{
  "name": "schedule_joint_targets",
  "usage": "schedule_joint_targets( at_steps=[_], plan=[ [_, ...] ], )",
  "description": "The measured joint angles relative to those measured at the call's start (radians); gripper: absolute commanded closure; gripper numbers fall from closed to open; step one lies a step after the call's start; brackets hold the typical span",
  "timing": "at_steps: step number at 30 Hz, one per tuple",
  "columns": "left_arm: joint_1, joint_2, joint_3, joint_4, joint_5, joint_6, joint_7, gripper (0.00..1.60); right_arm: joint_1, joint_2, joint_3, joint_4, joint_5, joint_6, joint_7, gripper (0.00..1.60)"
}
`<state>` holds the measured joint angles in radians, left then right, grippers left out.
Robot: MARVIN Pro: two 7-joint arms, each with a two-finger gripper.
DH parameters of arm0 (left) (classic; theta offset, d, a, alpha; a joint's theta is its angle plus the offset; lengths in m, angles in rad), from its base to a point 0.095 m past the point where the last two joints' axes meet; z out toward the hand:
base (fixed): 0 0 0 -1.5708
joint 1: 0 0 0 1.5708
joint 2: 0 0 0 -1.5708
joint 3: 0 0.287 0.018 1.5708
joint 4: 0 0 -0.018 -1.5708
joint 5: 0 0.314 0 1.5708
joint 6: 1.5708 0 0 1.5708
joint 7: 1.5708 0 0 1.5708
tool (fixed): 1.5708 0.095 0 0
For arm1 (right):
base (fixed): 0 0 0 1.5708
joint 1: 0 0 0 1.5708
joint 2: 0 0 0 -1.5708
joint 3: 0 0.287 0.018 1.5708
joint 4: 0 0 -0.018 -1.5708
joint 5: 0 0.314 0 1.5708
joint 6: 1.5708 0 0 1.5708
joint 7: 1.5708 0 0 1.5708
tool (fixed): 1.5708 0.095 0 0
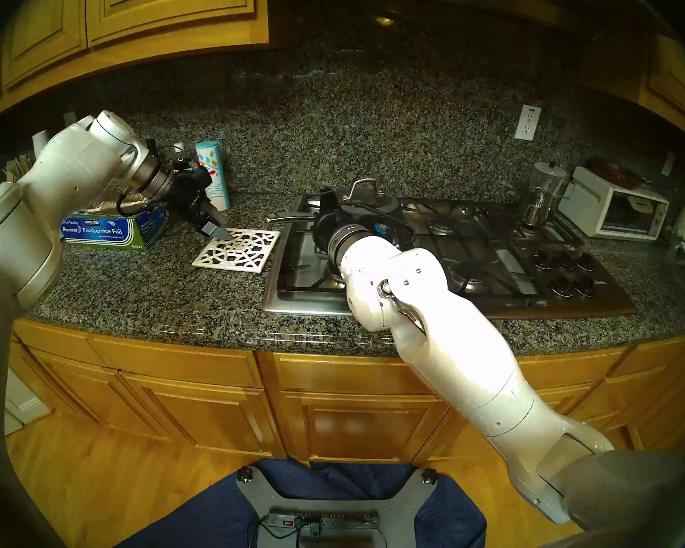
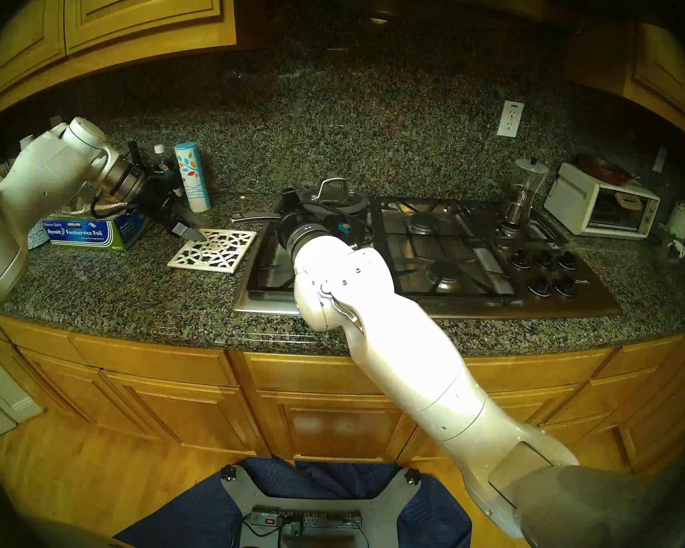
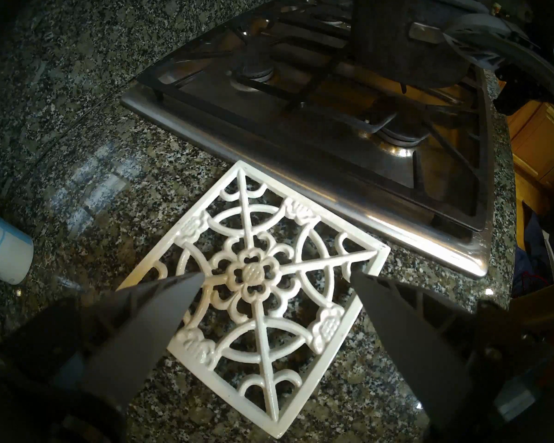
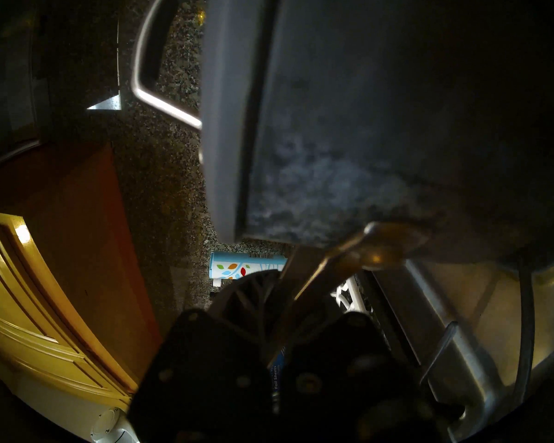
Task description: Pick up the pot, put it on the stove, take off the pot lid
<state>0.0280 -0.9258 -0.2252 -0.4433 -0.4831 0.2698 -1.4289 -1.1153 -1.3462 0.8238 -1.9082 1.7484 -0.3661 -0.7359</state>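
our right pincer (image 4: 288, 305) clamped the pot (image 3: 397, 46) by its handle over the stove (image 1: 471, 258), lid (image 1: 372, 203) on; our left pincer (image 3: 275, 274) hung spread above the trivet (image 3: 259, 273).

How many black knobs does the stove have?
5 knobs, all at the stove's right front corner: three in the back row, two in front. None seems hidden.
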Motion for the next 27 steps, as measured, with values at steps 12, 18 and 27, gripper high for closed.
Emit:
schedule_joint_targets(
  at_steps=[12,18,27],
  plan=[
    [0.0,0.001,-0.001,-0.001,0.0,0.001,0.0,0.0,-0.023,-0.017,-0.075,-0.033,-0.023,-0.057,-0.02,1.6],
    [0.0,0.001,-0.001,-0.002,0.0,0.001,0.0,0.0,-0.04,-0.003,-0.08,-0.061,-0.041,-0.09,-0.027,1.6],
    [0.0,0.001,-0.001,-0.002,0.0,0.002,0.0,0.0,-0.056,0.033,-0.079,-0.079,-0.056,-0.122,-0.029,1.6]
  ],
)
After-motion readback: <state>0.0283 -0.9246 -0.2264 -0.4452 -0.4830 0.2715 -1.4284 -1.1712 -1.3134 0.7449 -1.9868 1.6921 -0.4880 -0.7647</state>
